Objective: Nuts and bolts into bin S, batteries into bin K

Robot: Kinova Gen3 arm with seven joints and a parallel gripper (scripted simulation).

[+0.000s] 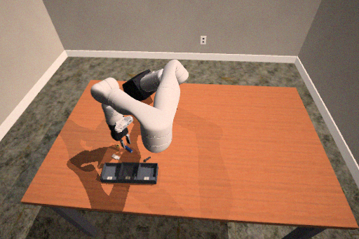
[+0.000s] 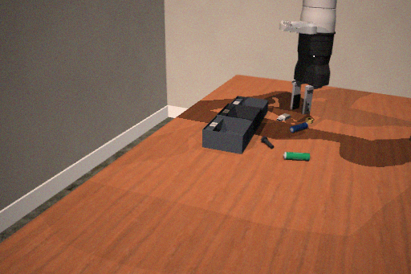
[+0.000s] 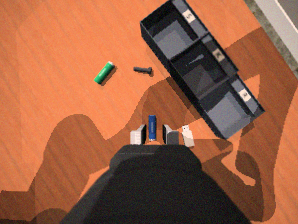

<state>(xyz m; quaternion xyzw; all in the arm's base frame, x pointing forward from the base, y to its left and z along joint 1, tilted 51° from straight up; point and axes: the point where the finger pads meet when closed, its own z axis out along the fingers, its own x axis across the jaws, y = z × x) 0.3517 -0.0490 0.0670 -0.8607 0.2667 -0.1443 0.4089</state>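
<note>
My gripper [image 1: 125, 144] [image 2: 301, 111] [image 3: 154, 131] is open and empty, pointing down above the table. In the wrist view the blue battery [image 1: 128, 148] [image 2: 299, 127] [image 3: 152, 125] shows between the fingertips but lies below on the table. A small brass-coloured thing, perhaps a nut [image 1: 118, 146] [image 2: 309, 120], lies beside it, hidden in the wrist view. A dark bolt [image 1: 147, 159] [image 2: 267, 142] [image 3: 142, 70] lies near bin S [image 1: 147, 171] [image 2: 222, 141] [image 3: 172, 42]. A green battery [image 2: 297, 156] [image 3: 104, 73] lies farther out. Bin K [image 1: 127, 170] [image 3: 200, 80] is the middle compartment; a pale streak inside is unclear.
A white USB-stick-like thing [image 1: 116, 157] [image 2: 283, 117] [image 3: 187, 136] lies between the gripper and the bins. A third bin [image 1: 110, 170] [image 3: 225, 112] adjoins bin K at the end away from bin S. The arm hides the green battery in the top view.
</note>
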